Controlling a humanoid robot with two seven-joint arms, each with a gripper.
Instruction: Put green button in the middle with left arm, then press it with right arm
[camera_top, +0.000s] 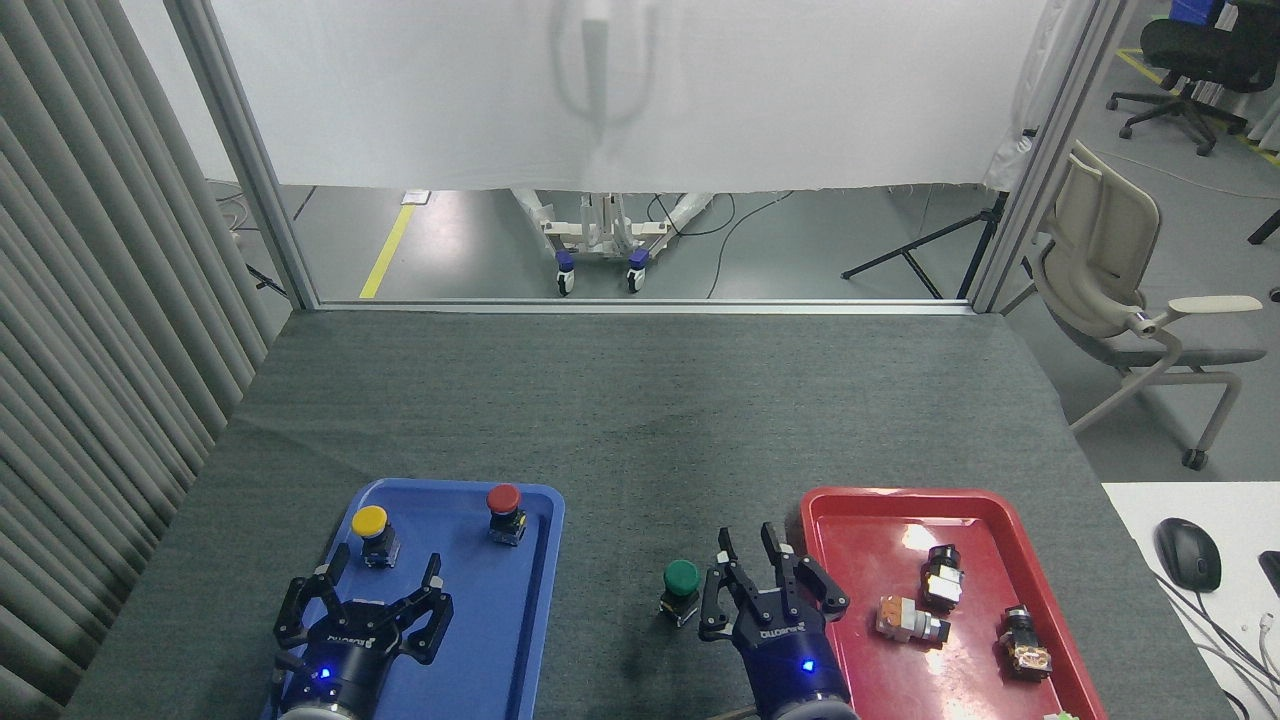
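The green button (681, 590) stands upright on the bare dark grey cloth in the middle (640, 440), between the two trays. My right gripper (765, 575) is just to the right of it, fingers spread and open, holding nothing, one finger close beside the cap. Over the near part of the blue tray (455, 600), my left gripper (362, 590) is open and empty, well left of the green button.
A yellow button (371, 533) and a red button (505, 511) stand at the far end of the blue tray. The red tray (860, 510) holds three small switch bodies. A mouse (1188, 553) lies on a white desk at right.
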